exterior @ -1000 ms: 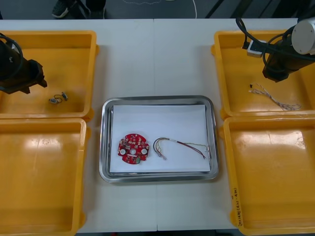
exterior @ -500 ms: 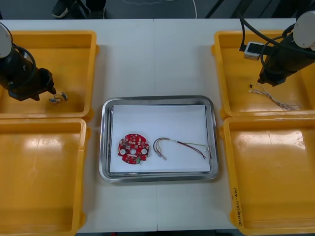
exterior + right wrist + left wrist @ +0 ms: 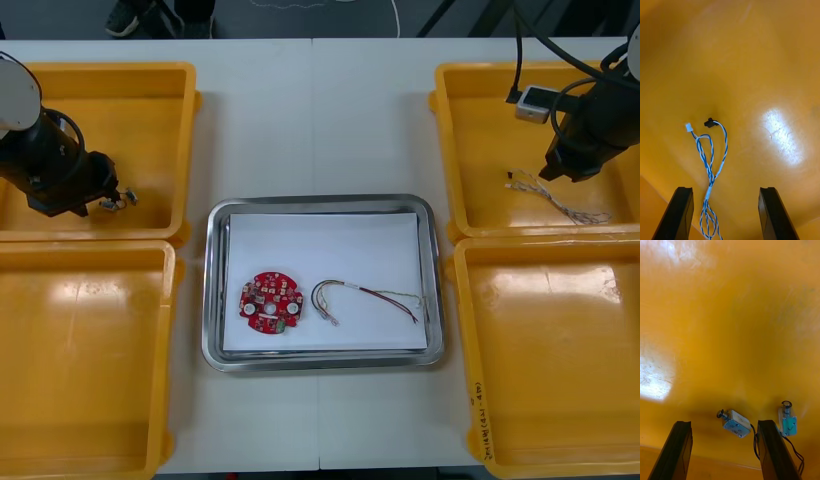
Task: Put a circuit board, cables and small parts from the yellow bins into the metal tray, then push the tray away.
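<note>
**Lower-left yellow bin** [image 3: 85, 350], **lower-right yellow bin** [image 3: 550, 350]: bottom corners of front view. No gripper over either.

**Metal tray** [image 3: 213, 290]: ctr of tabletop [image 3: 320, 120], btwn the bins, white inside. Holds the circuit board [image 3: 270, 302] at its lower left. Black/red cable [image 3: 365, 297] lies just right of the board, not touching.

**Upper-left yellow bin** [image 3: 150, 110]: left gripper [image 3: 107, 193] is low inside, toward the bin's lower right. Its fingers [image 3: 681, 450] stand apart, nothing held.
- First small metal part [image 3: 735, 423]: lies btwn the fingers, off-ctr, close to one of them. Long axis slants across the gap.
- Second small metal part [image 3: 787, 422]: just outside that same finger, thin black wire trailing.
- Judgement: the first part is the likely pick. A slight sideways shift looks needed so the near finger clears it and misses the second.

**Upper-right yellow bin** [image 3: 480, 130]: right gripper [image 3: 553, 172] is over the upper-left end of the blue and white cable [image 3: 560, 203], jaws apart and empty.
- Cable's long axis runs upper left to lower right in front view.
- In right wrist view the strands run lengthwise out from btwn the fingers, nearer one side.
- Judgement: a close would cross the strands. Left arm is far the nearer.
</note>
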Tool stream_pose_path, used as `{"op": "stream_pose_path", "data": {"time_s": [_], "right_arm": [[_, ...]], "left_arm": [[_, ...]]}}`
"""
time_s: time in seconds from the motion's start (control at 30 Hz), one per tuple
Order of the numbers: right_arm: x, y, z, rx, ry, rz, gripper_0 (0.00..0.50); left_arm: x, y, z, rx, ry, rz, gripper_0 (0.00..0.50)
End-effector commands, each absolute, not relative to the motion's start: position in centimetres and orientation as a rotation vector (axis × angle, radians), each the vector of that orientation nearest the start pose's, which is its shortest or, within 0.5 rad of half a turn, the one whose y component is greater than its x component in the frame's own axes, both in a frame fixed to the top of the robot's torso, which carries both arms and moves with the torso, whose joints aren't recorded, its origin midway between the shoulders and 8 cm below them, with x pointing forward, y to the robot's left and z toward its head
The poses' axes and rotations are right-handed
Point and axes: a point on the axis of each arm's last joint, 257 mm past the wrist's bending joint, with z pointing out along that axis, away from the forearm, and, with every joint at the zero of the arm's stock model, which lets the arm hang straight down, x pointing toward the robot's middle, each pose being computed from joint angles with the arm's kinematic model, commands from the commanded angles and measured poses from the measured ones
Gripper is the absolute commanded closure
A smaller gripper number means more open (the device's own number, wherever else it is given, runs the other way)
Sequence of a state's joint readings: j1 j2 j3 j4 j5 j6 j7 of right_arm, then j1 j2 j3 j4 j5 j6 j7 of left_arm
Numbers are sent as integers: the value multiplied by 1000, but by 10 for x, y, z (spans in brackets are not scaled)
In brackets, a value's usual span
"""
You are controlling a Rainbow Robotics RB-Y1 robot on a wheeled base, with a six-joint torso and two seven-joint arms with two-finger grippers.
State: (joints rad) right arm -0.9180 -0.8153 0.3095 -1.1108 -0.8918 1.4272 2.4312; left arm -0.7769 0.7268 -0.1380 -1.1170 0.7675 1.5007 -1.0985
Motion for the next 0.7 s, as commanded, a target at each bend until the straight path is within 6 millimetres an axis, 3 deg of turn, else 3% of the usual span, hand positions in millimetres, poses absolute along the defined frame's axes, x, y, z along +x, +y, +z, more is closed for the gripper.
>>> {"op": "stream_pose_path", "data": {"time_s": [0.03, 0.6, 0.67, 0.7], "right_arm": [[590, -370, -129, -1255, 2350, -352, 0], [568, -405, -182, -1235, 2439, -379, 0], [567, -408, -186, -1234, 2441, -381, 0], [568, -407, -187, -1233, 2435, -380, 0]], "left_arm": [[546, 358, -234, -618, 2725, -172, 0], [545, 361, -245, -652, 2731, -149, 8], [545, 361, -245, -652, 2731, -147, 67], [545, 362, -245, -653, 2730, -146, 197]]}}
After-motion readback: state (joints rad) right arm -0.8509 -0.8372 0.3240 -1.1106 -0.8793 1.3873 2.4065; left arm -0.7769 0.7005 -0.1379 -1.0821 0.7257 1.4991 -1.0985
